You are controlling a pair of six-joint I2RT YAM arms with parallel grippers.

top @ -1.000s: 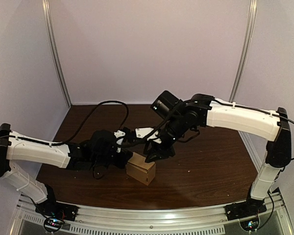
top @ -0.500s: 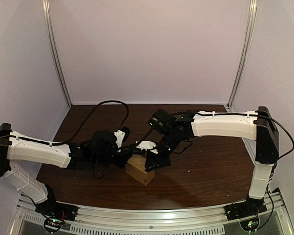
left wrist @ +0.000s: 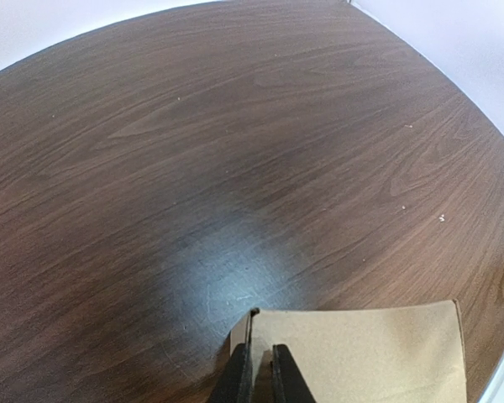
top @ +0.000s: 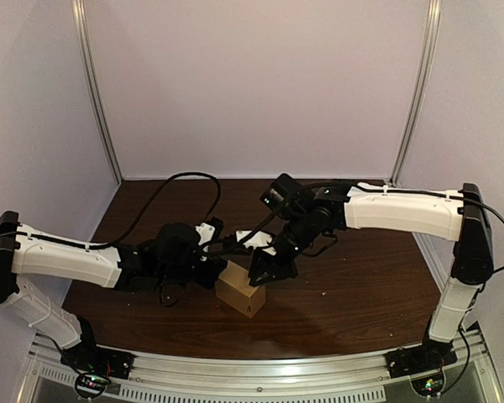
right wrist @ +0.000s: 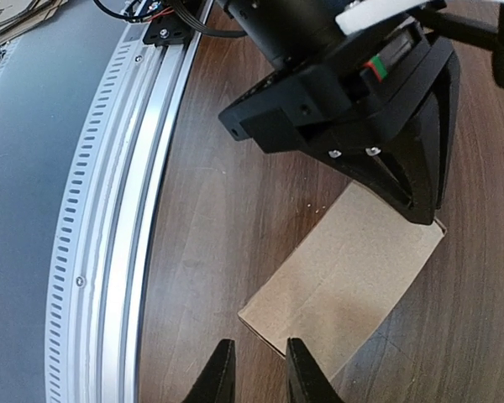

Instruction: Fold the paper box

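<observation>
The brown paper box [top: 242, 294] stands on the dark wooden table [top: 353, 285], near the front middle. My left gripper [top: 224, 270] reaches in from the left and is shut on the box's upper left edge. In the left wrist view its fingers [left wrist: 238, 376] pinch a thin cardboard wall beside the flat top panel [left wrist: 361, 353]. My right gripper [top: 265, 273] hangs over the box's right side. In the right wrist view the right gripper [right wrist: 256, 369] stands slightly open just above a corner of the box [right wrist: 344, 277], with nothing between its fingers.
The aluminium front rail [right wrist: 118, 210] runs close to the box on the near side. The left arm's black wrist [right wrist: 344, 92] sits just left of the box. Purple walls [top: 252, 84] close the table at the back and sides.
The right arm dipped closer over the box, then drew back a little to the right with its wrist raised. The left arm and the box stayed put.
</observation>
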